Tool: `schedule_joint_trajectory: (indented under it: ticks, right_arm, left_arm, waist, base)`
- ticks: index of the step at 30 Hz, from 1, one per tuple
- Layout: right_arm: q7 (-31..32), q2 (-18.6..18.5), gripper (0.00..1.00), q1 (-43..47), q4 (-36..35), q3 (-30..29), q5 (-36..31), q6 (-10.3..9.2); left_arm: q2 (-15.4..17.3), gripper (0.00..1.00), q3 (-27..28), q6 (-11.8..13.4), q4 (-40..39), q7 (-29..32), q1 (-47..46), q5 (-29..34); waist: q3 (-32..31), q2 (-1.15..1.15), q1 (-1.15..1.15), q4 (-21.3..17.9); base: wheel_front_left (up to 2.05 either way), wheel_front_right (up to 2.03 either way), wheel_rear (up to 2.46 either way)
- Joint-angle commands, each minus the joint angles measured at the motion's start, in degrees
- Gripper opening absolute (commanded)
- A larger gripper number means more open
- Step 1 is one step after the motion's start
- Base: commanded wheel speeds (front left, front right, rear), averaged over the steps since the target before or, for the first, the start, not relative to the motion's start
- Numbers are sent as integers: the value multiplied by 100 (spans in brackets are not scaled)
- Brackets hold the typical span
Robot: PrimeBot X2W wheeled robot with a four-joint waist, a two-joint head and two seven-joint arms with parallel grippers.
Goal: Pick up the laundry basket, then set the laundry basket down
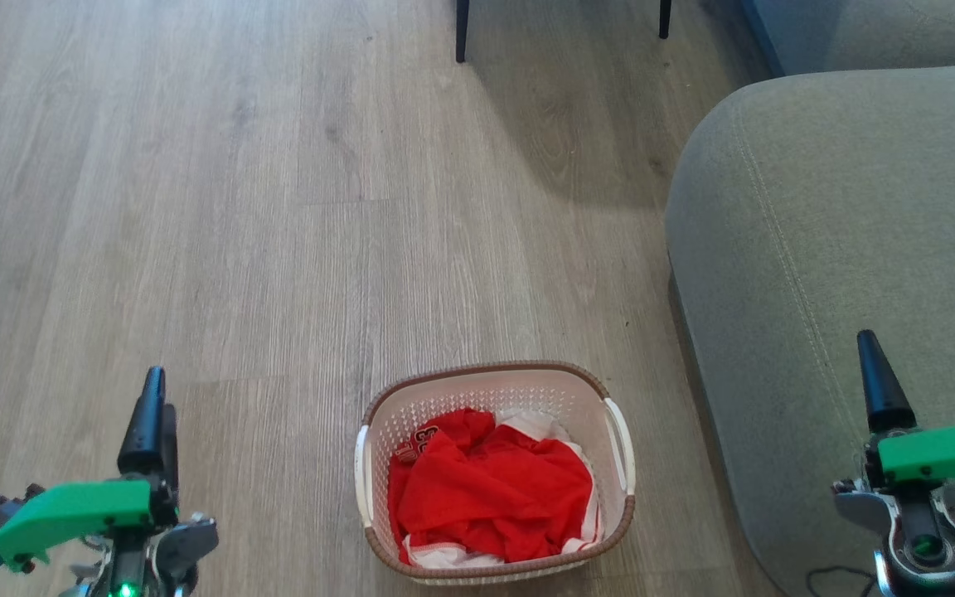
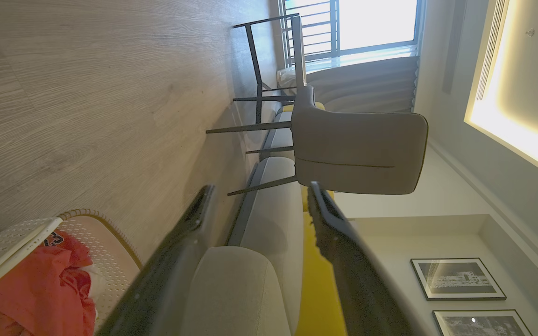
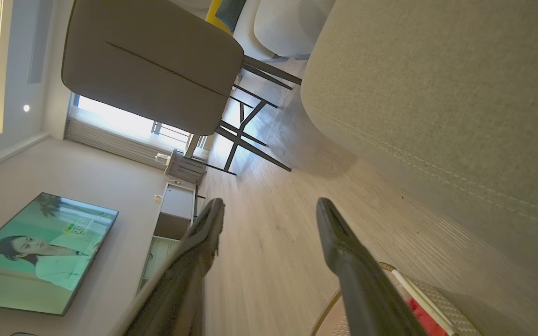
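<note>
Nothing is lifted yet: the brown-rimmed white perforated plastic laundry basket (image 1: 490,366) is sitting on the wooden floor (image 1: 278,249) between the left gripper (image 2: 260,187) and right gripper (image 3: 270,203), jaws open.

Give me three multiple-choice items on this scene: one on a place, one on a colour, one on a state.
1. Where is the laundry basket?
A. on a table
B. on the floor beside the sofa
C. on a chair

2. What colour is most of the clothing in it?
A. blue
B. green
C. red

3. How are the left gripper and right gripper?
A. both open, empty
B. both shut on the rim
C. one holding a handle

Answers: 1 B, it rests on floorboards next to the sofa. 2 C, red fabric fills it. 3 A, each wrist view shows the jaws apart, nothing between.
</note>
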Motion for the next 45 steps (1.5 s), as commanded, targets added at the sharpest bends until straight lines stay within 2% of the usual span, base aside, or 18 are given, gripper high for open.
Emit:
schedule_joint_trajectory:
  ticks: [1,13,18,21,26,32,38,45]
  right_arm:
    - [-69,-48,100,-302,-238,17,-104,15]
    - [-269,-55,100,-511,-823,272,-1482,19]
    - [-353,-94,100,-574,-1032,409,-2017,20]
    - [-404,-146,100,-606,-1149,512,-2341,21]
    - [-504,-214,100,-648,-1332,663,-2930,23]
    - [-605,-271,100,-691,-1503,806,-3484,25]
    - [-705,-408,100,-693,-1563,1083,-4074,27]
    - [-806,-311,100,-609,-1427,1121,-4342,29]
  left_arm:
    - [49,100,114,-15,-215,-31,-312,72]
    - [53,100,425,-13,-561,-232,-471,903]
    - [54,100,361,123,-879,-316,-500,1336]
    - [55,100,285,307,-1119,-367,-522,1624]
    - [57,100,-51,1055,-1589,-468,-570,2580]
    - [58,100,-714,1718,-2019,-569,-612,3642]
    - [60,100,-1444,2121,-2037,-669,-684,4750]
    - [62,100,-1999,2376,-1661,-770,-722,5500]
  waist:
    - [1,0,0,1]
    - [49,0,0,34]
    - [70,0,0,38]
    - [85,0,0,42]
    - [125,0,0,51]
    - [155,0,0,52]
    - [151,0,0,46]
    - [102,0,0,15]
  base:
    - [0,0,0]
    - [0,0,0]
    - [0,0,0]
    - [0,0,0]
    - [0,0,0]
    - [0,0,0]
    - [0,0,0]
    - [0,0,0]
